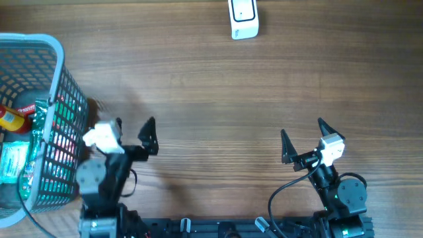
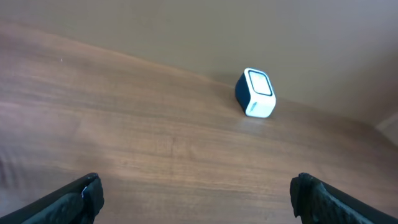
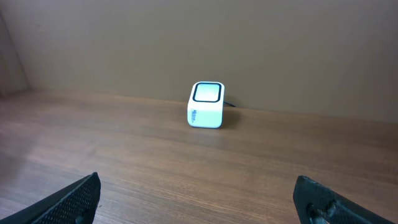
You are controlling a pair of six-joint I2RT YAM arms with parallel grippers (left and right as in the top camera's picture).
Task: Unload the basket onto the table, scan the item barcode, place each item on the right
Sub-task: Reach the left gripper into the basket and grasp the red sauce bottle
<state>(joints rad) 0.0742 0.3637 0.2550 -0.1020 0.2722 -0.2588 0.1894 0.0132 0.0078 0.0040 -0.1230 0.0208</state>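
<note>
The white barcode scanner (image 1: 244, 18) stands at the far edge of the wooden table, right of centre. It also shows in the left wrist view as a scanner (image 2: 255, 93) with a dark side, and in the right wrist view the scanner (image 3: 206, 104) has its window lit. The items lie in a teal wire basket (image 1: 61, 59) at the left: green packets (image 1: 13, 162) and a red-and-yellow piece (image 1: 9, 119). My left gripper (image 1: 134, 127) hovers open just right of the basket. My right gripper (image 1: 302, 129) is open at the front right. Both hold nothing.
Bare wood stretches between the grippers and the scanner. The arm bases and black cables (image 1: 277, 198) sit along the near edge. A plain wall (image 3: 249, 43) rises directly behind the scanner.
</note>
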